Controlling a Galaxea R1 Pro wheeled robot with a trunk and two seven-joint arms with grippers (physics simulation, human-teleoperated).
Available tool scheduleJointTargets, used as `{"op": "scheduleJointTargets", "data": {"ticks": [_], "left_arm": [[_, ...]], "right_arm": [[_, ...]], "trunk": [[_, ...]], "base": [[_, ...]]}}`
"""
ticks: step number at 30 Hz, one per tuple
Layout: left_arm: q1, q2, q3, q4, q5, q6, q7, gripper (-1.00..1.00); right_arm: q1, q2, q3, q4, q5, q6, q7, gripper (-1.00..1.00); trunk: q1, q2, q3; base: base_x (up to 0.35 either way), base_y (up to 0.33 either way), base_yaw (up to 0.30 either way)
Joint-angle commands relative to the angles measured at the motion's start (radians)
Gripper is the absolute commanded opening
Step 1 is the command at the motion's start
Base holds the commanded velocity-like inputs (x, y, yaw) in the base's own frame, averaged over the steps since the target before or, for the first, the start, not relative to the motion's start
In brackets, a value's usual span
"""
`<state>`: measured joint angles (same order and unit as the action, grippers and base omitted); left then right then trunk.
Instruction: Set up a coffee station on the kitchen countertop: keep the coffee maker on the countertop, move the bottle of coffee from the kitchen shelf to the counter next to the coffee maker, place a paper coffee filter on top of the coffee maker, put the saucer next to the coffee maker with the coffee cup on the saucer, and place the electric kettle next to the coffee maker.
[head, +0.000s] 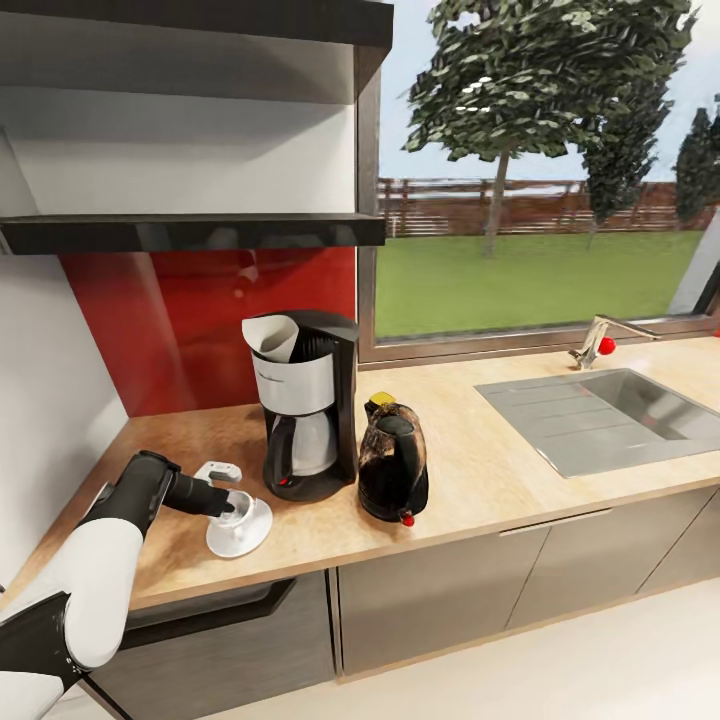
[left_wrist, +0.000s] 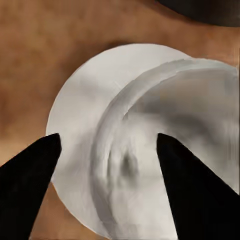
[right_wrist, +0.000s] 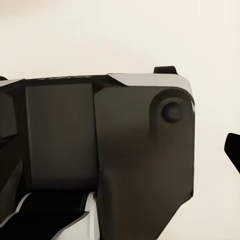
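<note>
Counting: one saucer (head: 239, 528) | one coffee cup (left_wrist: 170, 145) | one electric kettle (head: 393, 466)

A matt, warm-grained wooden bench (head: 470, 470) is seen, with a brushed grey metal sink (head: 610, 415) set into it. Behind the black plastic coffee maker with its brushed steel front panel (head: 310, 415), a glossy red glass-like wall panel (head: 190, 320) is shown carrying reflections. A white paper cone filter (head: 272, 337) is seen on top of that coffee maker. Beside it, the dark electric kettle (head: 393, 462) is rendered glossy. The round white saucer (left_wrist: 80, 120) and white cup (left_wrist: 170, 150) appear smooth and ceramic-like; the black fingers (left_wrist: 27, 185) look matt.
</note>
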<state>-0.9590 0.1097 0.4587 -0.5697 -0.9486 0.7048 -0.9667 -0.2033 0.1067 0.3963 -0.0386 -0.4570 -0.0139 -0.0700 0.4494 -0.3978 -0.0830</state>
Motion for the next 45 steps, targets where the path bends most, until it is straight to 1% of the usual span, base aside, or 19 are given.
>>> {"op": "scheduleJointTargets", "data": {"ticks": [1, 17, 24, 25, 28, 29, 34, 35, 39, 40, 41, 42, 45], "left_arm": [[-0.001, -0.001, 0.005, -0.001, -0.007, 0.005, -0.007, 1.00], [-0.001, 0.001, 0.008, -0.001, -0.007, 0.005, -0.007, 1.00], [-0.021, 0.002, 0.012, -0.004, -0.006, 0.008, -0.009, 1.00], [-0.030, 0.003, 0.012, -0.004, -0.006, 0.009, -0.009, 1.00], [-0.096, 0.008, 0.011, -0.004, -0.008, 0.025, -0.014, 1.00], [-0.143, 0.030, 0.012, -0.004, -0.006, 0.037, -0.015, 1.00], [-0.153, 0.054, 0.017, -0.005, -0.005, 0.029, -0.019, 1.00], [-0.142, 0.073, 0.019, -0.031, 0.024, -0.030, -0.021, 1.00], [-0.121, 0.082, 0.019, -0.112, 0.089, -0.170, -0.018, 1.00], [-0.111, 0.084, 0.020, -0.126, 0.107, -0.190, -0.017, 1.00], [-0.106, 0.084, 0.020, -0.132, 0.115, -0.198, -0.017, 1.00], [-0.095, 0.085, 0.022, -0.144, 0.132, -0.209, -0.016, 1.00], [-0.069, 0.091, 0.038, -0.176, 0.183, -0.240, -0.016, 1.00]], "right_arm": [[-0.001, 0.000, 0.009, 0.000, -0.009, -0.001, -0.004, 1.00], [-0.001, 0.000, 0.009, 0.000, -0.009, -0.001, -0.004, 1.00], [-0.001, 0.000, 0.009, 0.000, -0.009, -0.001, -0.004, 1.00], [-0.001, 0.001, 0.009, 0.000, -0.009, -0.001, -0.004, 1.00], [-0.001, 0.000, 0.009, 0.000, -0.009, -0.001, -0.004, 1.00], [-0.001, 0.001, 0.008, -0.001, -0.009, -0.001, -0.004, 1.00], [-0.001, 0.001, 0.007, -0.001, -0.009, -0.001, -0.004, 1.00], [-0.001, 0.000, 0.006, -0.004, -0.010, -0.004, -0.003, 1.00], [-0.001, 0.001, 0.006, -0.032, -0.009, -0.004, -0.002, 1.00], [-0.001, 0.001, 0.006, -0.036, -0.010, -0.004, -0.002, 1.00], [-0.001, 0.001, 0.006, -0.037, -0.010, -0.004, -0.002, 1.00], [-0.001, 0.001, 0.006, -0.040, -0.010, -0.004, -0.002, 1.00], [-0.001, 0.001, 0.006, -0.043, -0.010, -0.009, -0.002, 1.00]], "trunk": [[0.001, -0.002, -0.002], [0.001, -0.002, -0.002], [0.001, -0.002, -0.002], [0.001, -0.002, -0.002], [0.001, -0.002, -0.002], [0.001, -0.002, -0.002], [0.001, -0.002, -0.002], [0.001, -0.002, -0.002], [0.001, -0.002, -0.002], [0.001, -0.002, -0.002], [0.001, -0.002, -0.002], [0.001, -0.002, -0.002], [0.001, -0.002, -0.002]], "base": [[0.000, 0.000, 0.000], [0.000, 0.000, 0.000], [0.000, 0.000, 0.000], [0.000, 0.000, 0.000], [0.000, 0.000, 0.000], [0.000, 0.000, 0.000], [0.000, 0.000, 0.000], [0.000, 0.000, 0.000], [0.000, 0.000, 0.000], [0.000, 0.000, 0.000], [0.000, 0.000, 0.000], [0.000, 0.000, -0.046], [0.000, 0.000, -0.167]]}}
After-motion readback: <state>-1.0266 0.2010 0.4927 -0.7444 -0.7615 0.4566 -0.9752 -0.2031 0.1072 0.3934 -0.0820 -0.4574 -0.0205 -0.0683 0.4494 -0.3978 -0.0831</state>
